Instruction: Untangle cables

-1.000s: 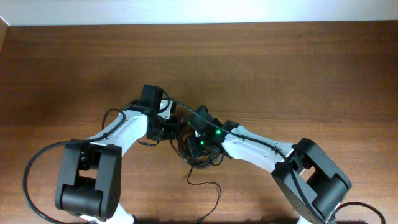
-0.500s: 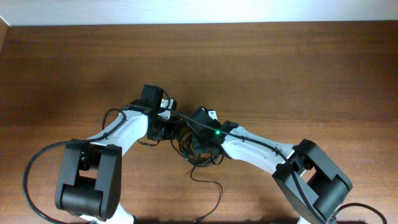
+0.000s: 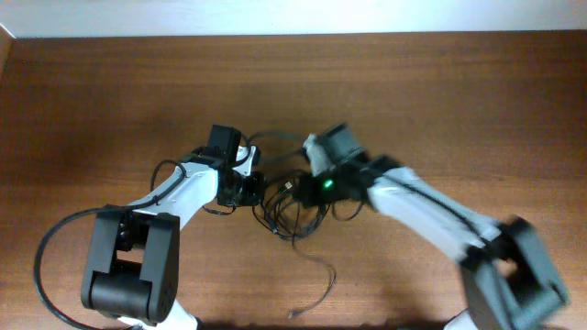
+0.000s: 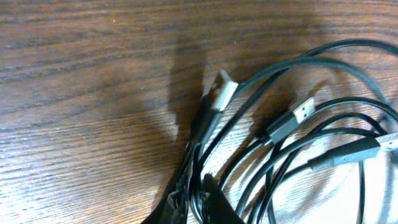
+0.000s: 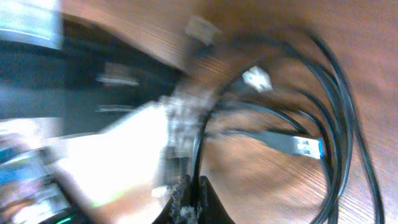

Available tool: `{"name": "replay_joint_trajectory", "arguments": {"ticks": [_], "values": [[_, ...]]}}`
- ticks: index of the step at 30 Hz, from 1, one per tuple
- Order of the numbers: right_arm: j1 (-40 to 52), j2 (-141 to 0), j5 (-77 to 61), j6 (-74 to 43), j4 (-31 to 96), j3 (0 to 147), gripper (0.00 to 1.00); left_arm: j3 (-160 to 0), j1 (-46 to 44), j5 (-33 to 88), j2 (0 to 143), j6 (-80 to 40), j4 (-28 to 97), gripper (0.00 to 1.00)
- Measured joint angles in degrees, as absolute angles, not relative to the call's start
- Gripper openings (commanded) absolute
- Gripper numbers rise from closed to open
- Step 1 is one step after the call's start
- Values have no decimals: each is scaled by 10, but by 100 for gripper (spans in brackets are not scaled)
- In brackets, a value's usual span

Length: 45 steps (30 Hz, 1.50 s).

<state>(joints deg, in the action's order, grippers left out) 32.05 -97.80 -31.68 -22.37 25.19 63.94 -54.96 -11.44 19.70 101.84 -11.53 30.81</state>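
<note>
The left fingers (image 4: pixel 219 210) are clenched on a black strand of the cable tangle (image 3: pixel 292 206), the blurred right fingers (image 5: pixel 179 202) pinch another strand, and the tangle lies between the 2 arms, mid-way across the wooden surface (image 3: pixel 440 101).

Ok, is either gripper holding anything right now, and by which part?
Both hold the black cables. The left gripper pinches a few strands mid-length, not at a plug; the right gripper pinches one strand, though that view is blurred.

Your worktop (image 3: pixel 459 101) is dark brown wood with a visible grain; a pale strip of wall (image 3: pixel 275 16) runs along its far edge; soft, even light.
</note>
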Motion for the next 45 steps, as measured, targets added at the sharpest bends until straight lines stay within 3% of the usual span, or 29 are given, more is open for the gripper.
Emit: {"name": "replay_joint_trajectory", "arguments": {"ticks": [7,17,25,27,30,31,35,38,39,40,41,42,45], "values": [[244,-890,-566,-179,248,656,4,-550,-114,197,1018,-115,308,12],[131,-890,-649,-347,248,656,4,-550,-114,197,1018,-115,308,13],[-12,-891,-682,-335,314,657,4,-550,-114,196,1018,-115,308,15],[-55,-891,-636,-312,410,656,4,-550,-114,195,1018,-115,307,15],[-117,-891,-460,-298,512,658,4,-550,-114,195,1018,-115,307,16],[-127,-891,-358,-294,559,657,4,-550,-114,195,1018,-115,307,17],[-126,-891,-185,-288,619,644,7,-549,-114,195,1018,-115,306,25],[-126,-891,-149,-277,627,636,31,-549,-114,195,1018,-115,307,29],[-126,-892,-151,-269,630,641,44,-549,-114,195,1018,-114,306,30],[-126,-893,-165,-257,644,669,65,-549,-114,195,1018,-113,307,33],[-126,-894,-178,-249,658,700,71,-549,-114,195,1018,-113,307,39],[-126,-897,-187,-245,693,748,85,-549,-114,195,1018,-113,307,43],[-124,-890,-212,-229,733,845,87,-550,-114,196,1017,-112,306,44]]}}
